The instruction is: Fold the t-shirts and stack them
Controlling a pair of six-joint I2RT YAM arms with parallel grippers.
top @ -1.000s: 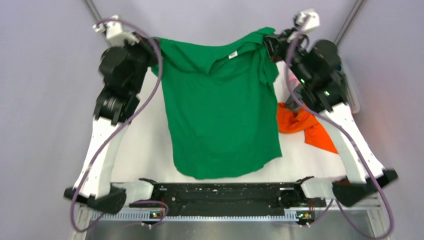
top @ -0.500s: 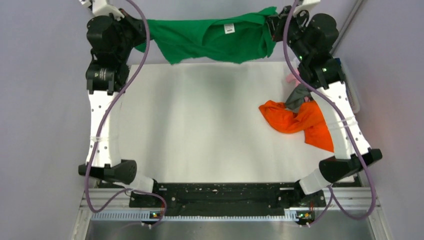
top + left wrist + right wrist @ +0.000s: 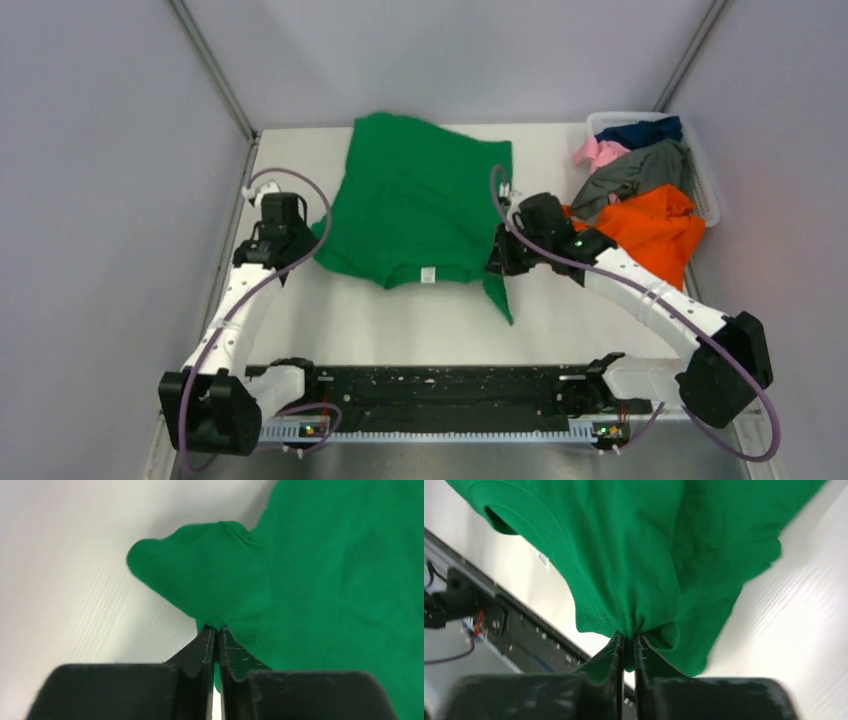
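We are laying the spread t-shirt (image 3: 420, 200) on the table (image 3: 400, 320), middle to far side, collar towards the near edge. Our left gripper (image 3: 216, 632) is pinching its near left corner, and our right gripper (image 3: 628, 640) its near right. The basket (image 3: 612, 118) is sitting far right, with other t-shirts (image 3: 640, 170) heaped in it and spilling over its near rim.

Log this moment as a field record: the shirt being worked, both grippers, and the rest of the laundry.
shirt in work: green shirt, spread on the table, collar toward the arms, not yet folded
left gripper: shut, pinching the green shirt at its left edge
right gripper: shut, pinching a bunch of the shirt at its right edge
basket: far right corner
waiting: orange shirt, spilling over the basket's near side; grey shirt; navy shirt; pink shirt
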